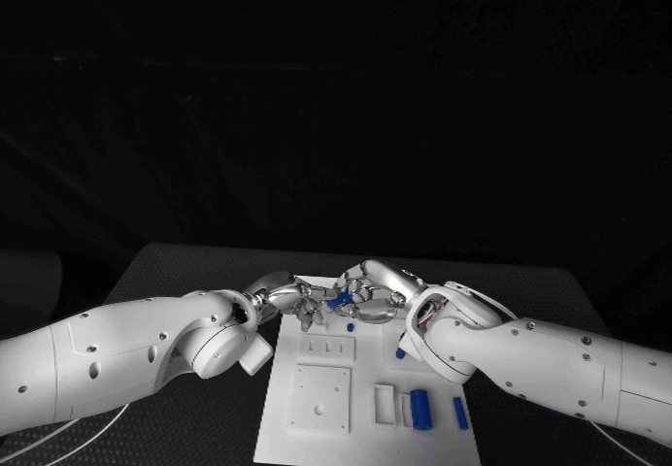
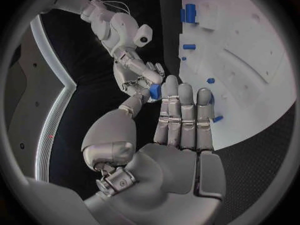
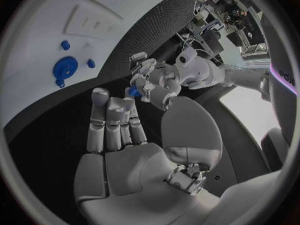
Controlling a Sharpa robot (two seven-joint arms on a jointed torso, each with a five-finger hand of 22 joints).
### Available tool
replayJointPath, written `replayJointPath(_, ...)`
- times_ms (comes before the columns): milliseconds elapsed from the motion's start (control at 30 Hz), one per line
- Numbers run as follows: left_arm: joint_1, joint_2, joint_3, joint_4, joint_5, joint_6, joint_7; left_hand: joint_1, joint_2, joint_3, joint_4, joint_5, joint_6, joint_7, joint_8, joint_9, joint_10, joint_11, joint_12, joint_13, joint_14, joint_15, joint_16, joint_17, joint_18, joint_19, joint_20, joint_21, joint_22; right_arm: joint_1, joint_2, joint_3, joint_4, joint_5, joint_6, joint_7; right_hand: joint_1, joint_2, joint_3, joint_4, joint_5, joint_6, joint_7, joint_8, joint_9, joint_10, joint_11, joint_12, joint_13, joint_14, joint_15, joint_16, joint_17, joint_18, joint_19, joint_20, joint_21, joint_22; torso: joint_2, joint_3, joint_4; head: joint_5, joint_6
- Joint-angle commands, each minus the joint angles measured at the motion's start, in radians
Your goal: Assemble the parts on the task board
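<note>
1. White-shelled and coming in from the left, our left arm ends in a silver many-fingered left hand (image 1: pixel 285 299) raised over the far end of the white rectangular task board (image 1: pixel 367 442). In the left wrist view its fingers (image 2: pixel 186 116) stand straight and side by side, thumb out to one side.
2. Between the two hands sits the small blue plastic part (image 1: pixel 338 302), the piece now being handled. The left wrist view shows it (image 2: pixel 155 91) at the tips of both hands. We cannot tell from these pictures which hand actually grips it, or whether both do.
3. To the right, our silver right hand (image 1: pixel 376 293) meets the left, fingertips crowded round the part. In its own wrist view its fingers (image 3: pixel 114 122) lie straight and close together, the blue piece (image 3: pixel 134 91) just beyond their tips.
4. On the board nearer us lie a blue cylinder (image 1: pixel 420 410) and a slim blue peg (image 1: pixel 459 414), side by side, with a small blue stud (image 1: pixel 349 327) nearer the hands. A blue toothed gear (image 3: pixel 65 67) shows on the board in the right wrist view.
5. We judge the held part light, rigid and smooth-skinned, so likely to slip or twist under metal fingertips. The safest hold looks like a pinch across its sides, leaving the end free to seat in the board.
</note>
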Motion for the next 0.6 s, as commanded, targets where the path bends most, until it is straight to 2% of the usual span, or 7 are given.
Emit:
replayJointPath(33, 0.000, 0.003, 0.000, 0.001, 0.022, 0.020, -0.015, -0.002, -0.010, 0.000, 0.009, -0.005, -0.006, 0.002, -0.005, -0.001, -0.003, 0.004, -0.005, -0.001, -0.001, 0.005, -0.007, -0.001, 0.000, -0.009, -0.075, -0.007, 0.014, 0.000, 0.002, 0.001, 0.003, -0.015, 0.011, 0.025, 0.000, 0.009, 0.004, -0.003, 0.006, 0.039, 0.008, 0.016, 0.025, 0.009, 0.000, 0.000, -0.002, 0.000, -0.005, 0.006, 0.001, 0.013, 0.002, -0.003, 0.004, 0.018, 0.000, -0.0004, 0.0003, 0.000, 0.000)
replayJointPath(67, 0.000, 0.004, 0.000, 0.001, 0.023, 0.024, -0.015, -0.021, -0.026, -0.004, 0.024, -0.013, -0.013, 0.005, -0.011, -0.003, -0.009, 0.007, -0.009, -0.003, -0.004, 0.007, -0.011, -0.004, 0.000, -0.012, -0.073, -0.011, 0.013, 0.000, 0.002, 0.001, 0.003, -0.015, 0.012, 0.025, 0.000, 0.010, 0.004, -0.004, 0.006, 0.039, 0.008, 0.016, 0.025, 0.009, 0.000, -0.001, -0.002, 0.000, -0.005, 0.006, 0.001, 0.013, 0.002, -0.004, 0.004, 0.018, 0.000, -0.0004, 0.0003, 0.000, 0.000)
replayJointPath(167, 0.000, 0.004, 0.000, 0.000, 0.025, 0.028, -0.012, -0.018, -0.025, 0.001, 0.026, -0.014, -0.013, 0.004, -0.011, -0.003, -0.009, 0.007, -0.009, -0.003, -0.004, 0.007, -0.011, -0.004, 0.001, -0.013, -0.073, -0.011, 0.014, 0.000, 0.003, 0.001, 0.003, -0.015, 0.016, 0.027, 0.000, 0.010, 0.004, -0.004, 0.006, 0.039, 0.008, 0.016, 0.026, 0.009, 0.000, -0.001, -0.002, 0.001, -0.005, 0.006, 0.001, 0.013, 0.002, -0.004, 0.005, 0.018, 0.000, -0.0002, 0.0004, 0.000, -0.001)
replayJointPath(300, 0.000, 0.005, 0.000, -0.001, 0.026, 0.032, -0.011, 0.007, -0.005, 0.013, 0.009, -0.003, -0.010, 0.004, -0.012, -0.001, -0.008, 0.006, -0.008, -0.003, -0.003, 0.008, -0.009, -0.005, 0.003, -0.013, -0.072, -0.011, 0.017, 0.000, 0.003, 0.001, 0.002, -0.015, 0.017, 0.027, 0.000, 0.010, 0.004, -0.005, 0.006, 0.039, 0.008, 0.016, 0.026, 0.009, 0.000, -0.001, -0.002, 0.001, -0.005, 0.006, 0.001, 0.013, 0.002, -0.004, 0.005, 0.018, 0.000, -0.0002, 0.0001, 0.000, -0.001)
replayJointPath(400, 0.000, 0.004, 0.000, -0.001, 0.026, 0.036, -0.008, 0.038, 0.024, 0.020, -0.021, 0.019, -0.006, 0.003, -0.012, 0.002, -0.005, 0.006, -0.006, -0.001, -0.001, 0.008, -0.006, -0.005, 0.003, -0.012, -0.071, -0.008, 0.019, 0.000, 0.003, 0.001, 0.002, -0.015, 0.021, 0.027, 0.000, 0.011, 0.004, -0.005, 0.006, 0.039, 0.008, 0.016, 0.026, 0.010, 0.000, -0.001, -0.002, 0.001, -0.005, 0.006, 0.001, 0.013, 0.002, -0.004, 0.005, 0.018, 0.000, -0.0002, 0.0004, -0.001, -0.001)
replayJointPath(567, 0.000, 0.005, 0.000, 0.000, 0.026, 0.040, -0.003, 0.045, 0.029, 0.021, -0.027, 0.024, -0.005, 0.003, -0.012, 0.003, -0.005, 0.005, -0.005, -0.001, -0.001, 0.008, -0.006, -0.005, 0.002, -0.011, -0.071, -0.008, 0.019, 0.000, 0.004, 0.001, 0.001, -0.015, 0.027, 0.027, 0.000, 0.011, 0.004, -0.005, 0.006, 0.038, 0.008, 0.016, 0.026, 0.010, 0.000, -0.001, -0.002, 0.001, -0.005, 0.006, 0.001, 0.013, 0.002, -0.004, 0.005, 0.018, 0.000, 0.0000, 0.0001, -0.001, -0.002)
replayJointPath(600, 0.000, 0.005, 0.000, 0.000, 0.026, 0.038, -0.001, 0.069, 0.049, 0.034, -0.043, 0.037, 0.005, -0.001, -0.007, 0.006, 0.002, 0.002, -0.002, 0.000, 0.001, 0.006, -0.004, -0.004, 0.004, -0.012, -0.072, -0.007, 0.020, 0.000, 0.004, 0.001, 0.001, -0.015, 0.028, 0.026, 0.000, 0.011, 0.004, -0.005, 0.006, 0.038, 0.008, 0.016, 0.026, 0.010, 0.000, -0.001, -0.002, 0.001, -0.005, 0.006, 0.001, 0.013, 0.002, -0.004, 0.005, 0.018, 0.000, -0.0002, 0.0002, -0.001, -0.002)
